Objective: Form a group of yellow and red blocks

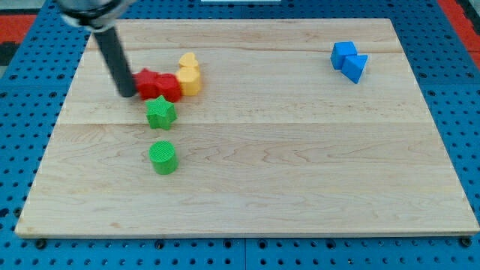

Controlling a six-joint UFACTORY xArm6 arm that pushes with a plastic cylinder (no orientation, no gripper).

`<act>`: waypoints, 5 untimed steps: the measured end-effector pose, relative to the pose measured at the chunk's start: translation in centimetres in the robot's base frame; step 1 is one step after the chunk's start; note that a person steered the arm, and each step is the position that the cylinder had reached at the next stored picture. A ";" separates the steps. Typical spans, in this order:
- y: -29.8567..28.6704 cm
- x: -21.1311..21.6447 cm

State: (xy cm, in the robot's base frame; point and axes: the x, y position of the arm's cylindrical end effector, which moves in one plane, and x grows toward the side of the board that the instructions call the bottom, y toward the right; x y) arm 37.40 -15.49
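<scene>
My tip [127, 94], a plain rod with no fingers to open or shut: upper left, touching red blocks [154, 84] packed against yellow blocks [189, 75]; grouping seemingly still under way, a further push right next.

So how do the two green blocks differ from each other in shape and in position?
The green star block has pointed arms, while the green cylinder block is round with a flat top. The star lies nearer the view's top, right below the red blocks, near my tip; the cylinder stands alone nearer the view's bottom. Both share the same green colour and ribbed surface.
</scene>
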 end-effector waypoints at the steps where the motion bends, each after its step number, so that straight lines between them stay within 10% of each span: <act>1: 8.2 -2.5; 3: -0.2 -8.5; 5: 12.9 -9.3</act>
State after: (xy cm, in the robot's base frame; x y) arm 28.09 -2.57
